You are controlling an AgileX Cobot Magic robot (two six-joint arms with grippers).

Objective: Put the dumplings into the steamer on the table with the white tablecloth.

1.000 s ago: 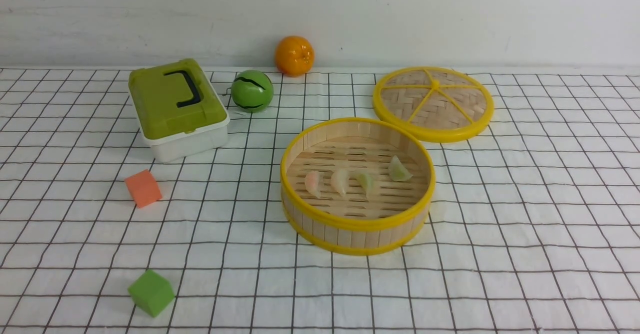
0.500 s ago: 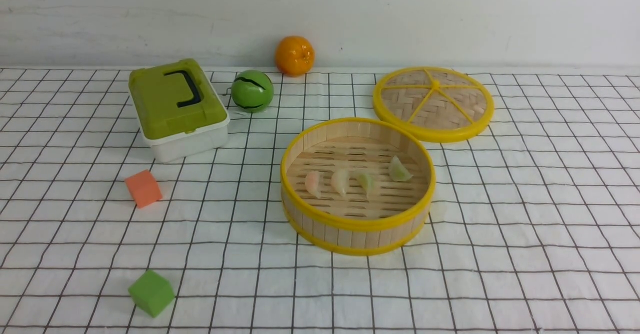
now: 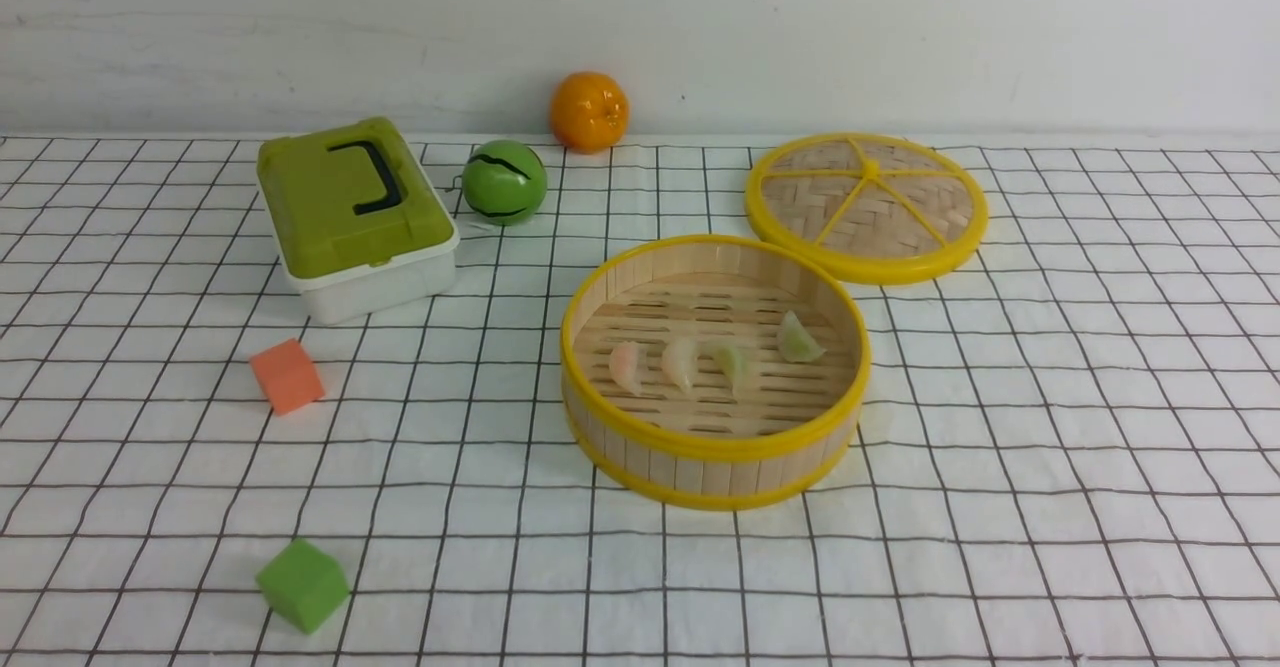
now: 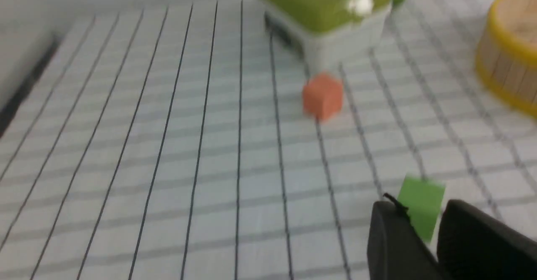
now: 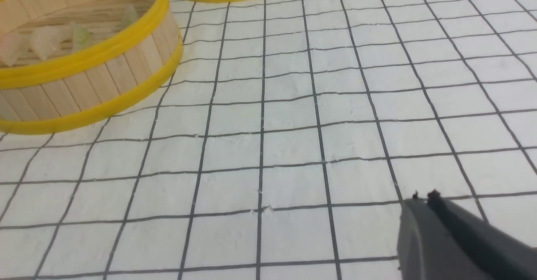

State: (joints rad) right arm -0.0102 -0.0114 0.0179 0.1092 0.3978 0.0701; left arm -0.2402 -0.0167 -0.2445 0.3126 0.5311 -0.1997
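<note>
Blurring the left wrist view, green cube (image 4: 421, 206) half-hidden behind parted jaws

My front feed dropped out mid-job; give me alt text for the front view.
Four dumplings lie in a row inside the open steamer on the grid-printed tablecloth. Its lid lies behind it, touching its rim. No arm shows.
</note>
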